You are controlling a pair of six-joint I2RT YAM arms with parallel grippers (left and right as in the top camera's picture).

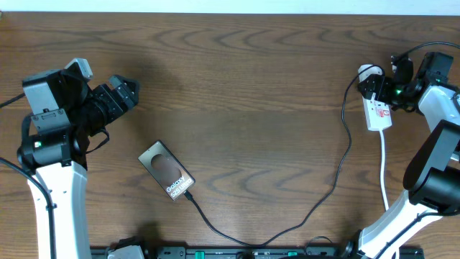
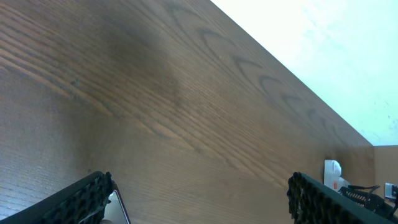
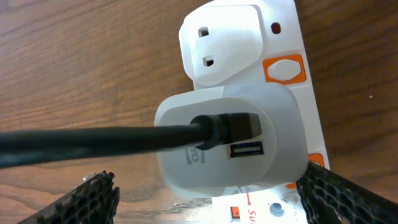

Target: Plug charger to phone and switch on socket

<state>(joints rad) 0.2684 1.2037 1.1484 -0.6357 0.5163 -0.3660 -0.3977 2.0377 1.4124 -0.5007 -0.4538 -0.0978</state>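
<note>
The phone [image 1: 167,171] lies flat at the table's lower left, screen up with white text. The charger [image 1: 338,173], a thin black cable, curves from the phone's lower-right end, where its tip [image 1: 188,194] sits against the phone, up to the socket [image 1: 379,115] at far right. In the right wrist view the cable [image 3: 93,140] enters a white adapter [image 3: 236,124] plugged into the socket [image 3: 292,37], which has orange switches [image 3: 285,68]. My right gripper [image 3: 208,190] is open, straddling the adapter's lower end. My left gripper [image 1: 123,93] is open above bare wood, up-left of the phone [image 2: 118,208].
The socket's white cord [image 1: 383,165] runs down toward the right arm's base [image 1: 402,223]. The table's far edge meets a white wall [image 2: 323,50]. The left arm's base [image 1: 54,201] stands at the lower left.
</note>
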